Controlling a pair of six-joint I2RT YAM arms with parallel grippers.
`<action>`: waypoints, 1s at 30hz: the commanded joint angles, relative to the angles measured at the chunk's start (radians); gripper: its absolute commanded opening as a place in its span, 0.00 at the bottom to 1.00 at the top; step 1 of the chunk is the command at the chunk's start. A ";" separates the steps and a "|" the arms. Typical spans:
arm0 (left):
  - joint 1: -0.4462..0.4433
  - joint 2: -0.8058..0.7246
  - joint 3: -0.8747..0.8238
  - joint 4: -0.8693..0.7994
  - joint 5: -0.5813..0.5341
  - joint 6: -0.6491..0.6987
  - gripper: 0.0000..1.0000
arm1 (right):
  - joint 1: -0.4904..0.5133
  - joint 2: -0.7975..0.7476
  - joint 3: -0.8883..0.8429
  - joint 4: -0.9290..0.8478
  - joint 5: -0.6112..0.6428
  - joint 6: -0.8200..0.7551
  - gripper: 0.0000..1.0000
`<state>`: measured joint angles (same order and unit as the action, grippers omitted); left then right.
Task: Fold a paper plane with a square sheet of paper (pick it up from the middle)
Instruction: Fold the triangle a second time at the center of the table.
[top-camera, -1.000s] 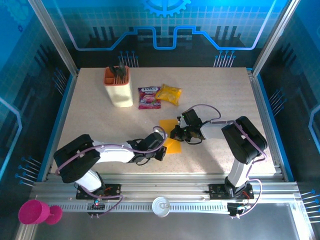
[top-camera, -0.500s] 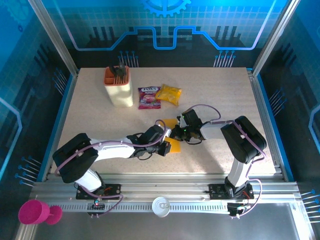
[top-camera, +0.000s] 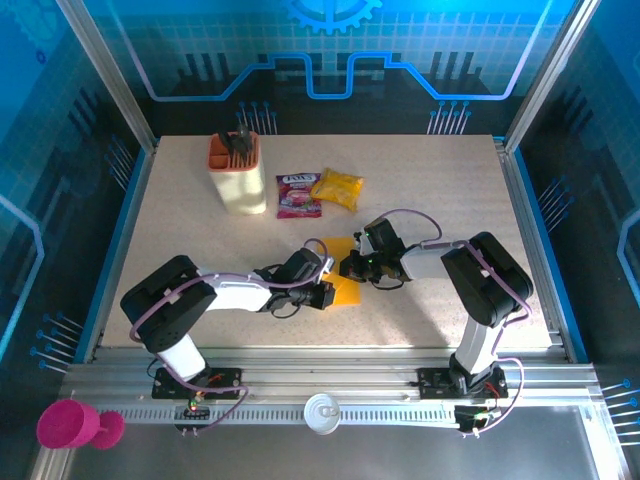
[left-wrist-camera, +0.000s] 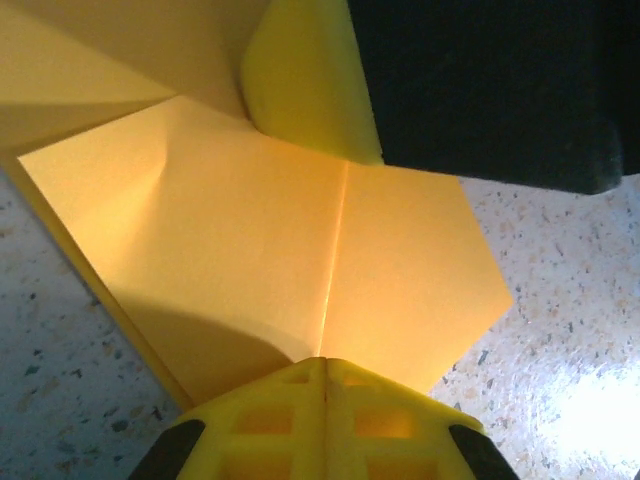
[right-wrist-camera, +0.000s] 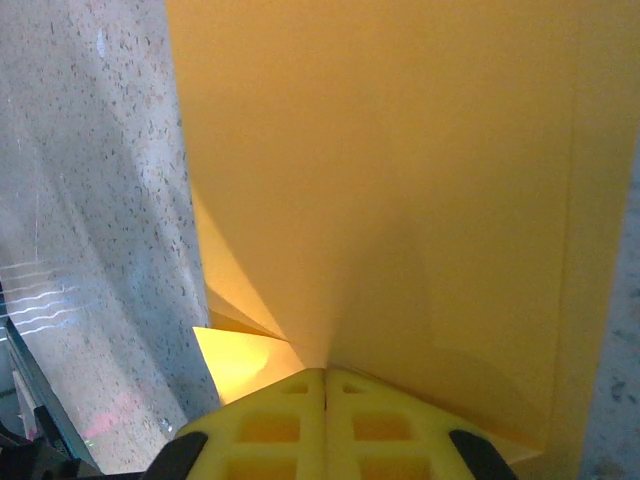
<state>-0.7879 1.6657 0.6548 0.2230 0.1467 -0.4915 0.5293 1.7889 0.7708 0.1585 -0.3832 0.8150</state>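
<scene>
Near worktop (top-camera: 440, 200) centre, toward 6 o'clock: square sheet of paper (top-camera: 345, 291), partly folded | left tool (top-camera: 328, 293) from 9 o'clock, pressing along its centre crease | right tool (top-camera: 352, 266) from 3 o'clock, clamping the sheet, likely anchoring the fold.

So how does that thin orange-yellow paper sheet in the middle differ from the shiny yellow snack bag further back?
The orange-yellow paper sheet is matte, thin and sharply creased; the glossy yellow snack bag is crinkled and puffy. The sheet lies mid-table at the shut fingertips of the left gripper and right gripper; the bag lies farther back, beside a purple-red printed packet, untouched. Both are yellowish and rest on the speckled table.
</scene>
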 joint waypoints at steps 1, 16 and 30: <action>0.003 0.014 -0.042 0.005 0.035 -0.005 0.00 | -0.003 0.050 -0.043 -0.089 0.062 0.003 0.00; -0.069 -0.040 -0.032 -0.263 -0.073 0.014 0.00 | -0.008 0.069 -0.050 -0.080 0.066 0.011 0.00; -0.130 -0.034 -0.069 -0.296 -0.134 -0.042 0.00 | -0.021 0.073 -0.061 -0.063 0.058 0.015 0.00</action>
<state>-0.8886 1.6188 0.6495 0.1284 -0.0158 -0.5007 0.5236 1.7969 0.7563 0.1986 -0.4126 0.8310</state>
